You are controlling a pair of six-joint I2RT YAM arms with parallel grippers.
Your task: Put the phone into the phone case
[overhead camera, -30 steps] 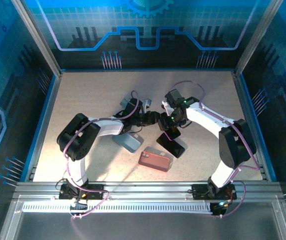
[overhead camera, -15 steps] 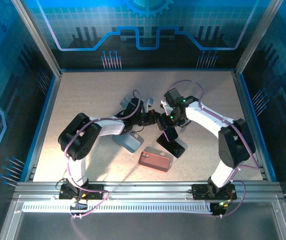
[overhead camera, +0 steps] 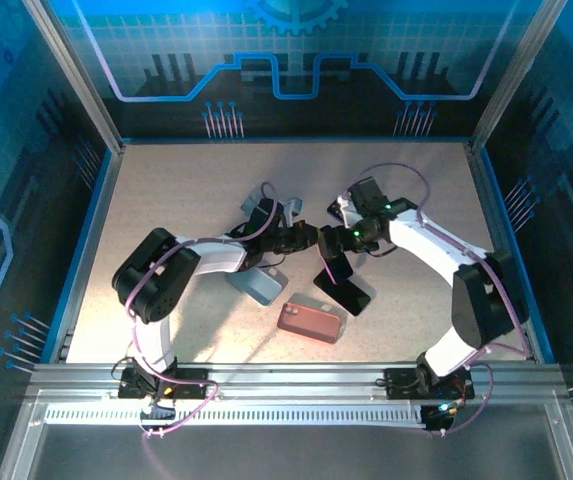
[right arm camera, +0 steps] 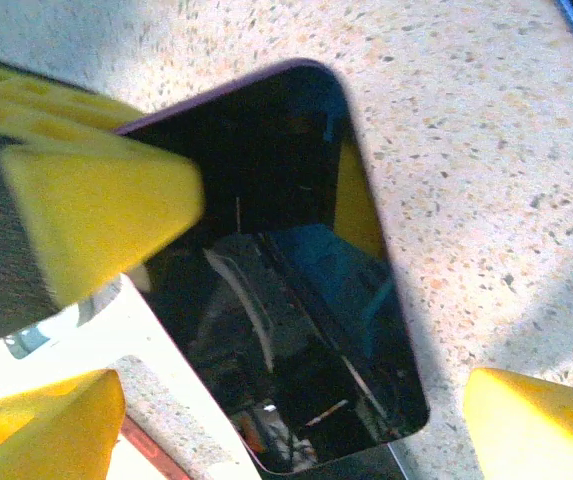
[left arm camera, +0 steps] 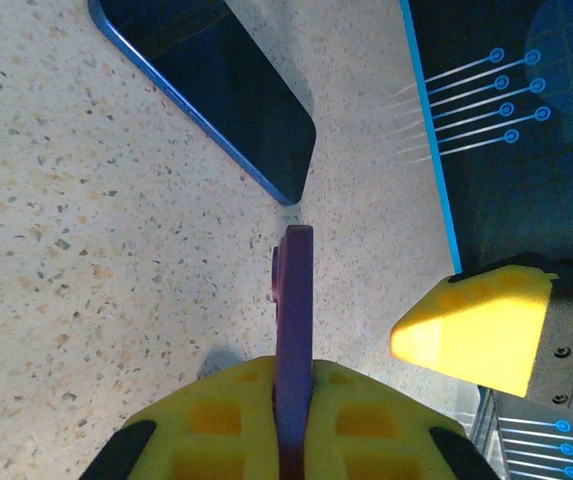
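The left gripper (left arm camera: 291, 410), clamped on the purple phone (left arm camera: 293, 300), should grip firmly while the spread-open right gripper (right arm camera: 291, 420) closes on that phone.

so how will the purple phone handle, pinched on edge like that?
Likely stiff: the phone stands straight out of the shut left gripper with no sag. Its glossy screen looks slippery, so it may pivot in that narrow pinch. With the right gripper open, nothing backs it up.

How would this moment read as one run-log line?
left gripper: shut on purple phone | right gripper: open | blue phone: on table
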